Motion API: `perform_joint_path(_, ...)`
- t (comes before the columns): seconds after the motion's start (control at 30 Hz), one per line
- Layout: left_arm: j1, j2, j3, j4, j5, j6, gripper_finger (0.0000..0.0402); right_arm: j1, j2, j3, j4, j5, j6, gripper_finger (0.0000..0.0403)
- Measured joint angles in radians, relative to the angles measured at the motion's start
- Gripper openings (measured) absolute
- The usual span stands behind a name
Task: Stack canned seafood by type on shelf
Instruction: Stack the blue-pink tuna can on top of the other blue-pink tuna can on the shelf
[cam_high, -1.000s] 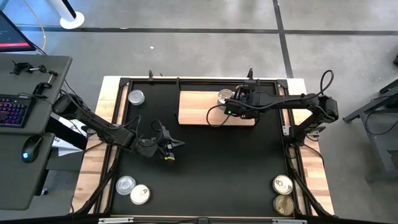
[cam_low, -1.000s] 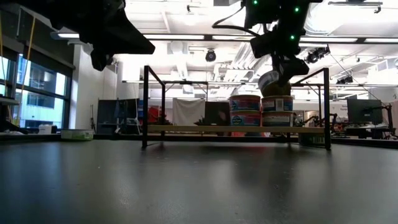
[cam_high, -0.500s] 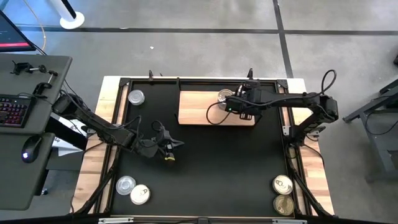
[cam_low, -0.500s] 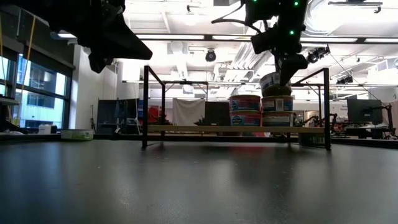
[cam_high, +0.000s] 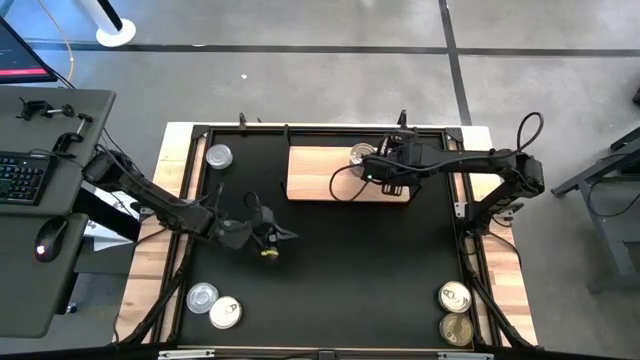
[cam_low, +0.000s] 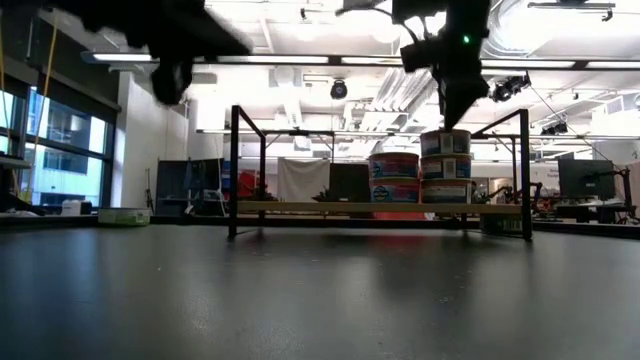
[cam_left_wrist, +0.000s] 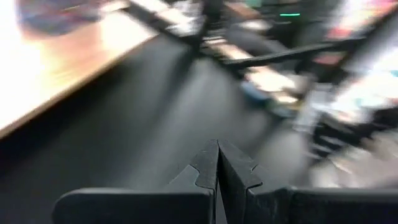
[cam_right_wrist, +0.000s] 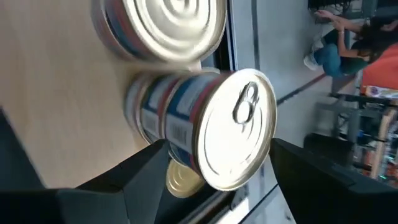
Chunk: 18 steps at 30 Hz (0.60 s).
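Note:
The shelf (cam_high: 310, 175) is a pale wood board on a black frame at the far side of the black mat. Two stacks of canned seafood stand on it: a left stack (cam_low: 395, 178) and a taller right stack (cam_low: 446, 178). My right gripper (cam_high: 385, 168) is over the right stack, open at its top can (cam_right_wrist: 239, 137), which has a silver pull-tab lid and a blue and white label. My left gripper (cam_high: 270, 235) hovers over the mat's left middle, shut (cam_left_wrist: 217, 155) and empty. My right gripper has let go of the top can, its two fingers (cam_right_wrist: 146, 165) open. It comes slanting down from above and from the table's right. The can (cam_low: 446, 143) stands level and upright on the right stack.
Loose cans lie around the mat: one at the far left (cam_high: 219, 156), two at the near left (cam_high: 203, 296) (cam_high: 225, 312), two at the near right (cam_high: 455, 296) (cam_high: 457, 328). The shelf's black frame posts (cam_low: 233, 170) stand at its ends.
My right gripper has turned its can from tilted above the right stack to level on top of it, and its wrist has rolled and risen a little.

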Motion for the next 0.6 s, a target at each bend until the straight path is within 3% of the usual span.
perform_joint_path(0.1, 0.011, -0.052, 0.0, 0.076, 0.114, 0.162, 0.0, 0.02, 0.0, 0.057, 0.0, -0.008, 0.026, 0.0272)
perform_joint_path(0.23, 0.033, -0.145, 0.045, 0.017, 0.127, 0.257, 0.0, 0.052, -0.001, 0.137, 0.015, -0.106, 0.105, 0.0272)
perform_joint_path(0.37, -0.008, -0.172, 0.2, -0.401, 0.167, 0.316, 0.0, 0.1, -0.012, 0.142, 0.098, -0.3, 0.209, 0.0262)
perform_joint_path(0.47, -0.088, -0.134, 0.309, -0.711, 0.164, 0.286, 0.0, 0.168, -0.029, 0.057, 0.181, -0.428, 0.249, 0.0228)
perform_joint_path(0.6, -0.226, -0.079, 0.344, -0.852, 0.159, 0.121, 0.0, 0.291, -0.061, -0.16, 0.344, -0.592, 0.385, 0.0144)
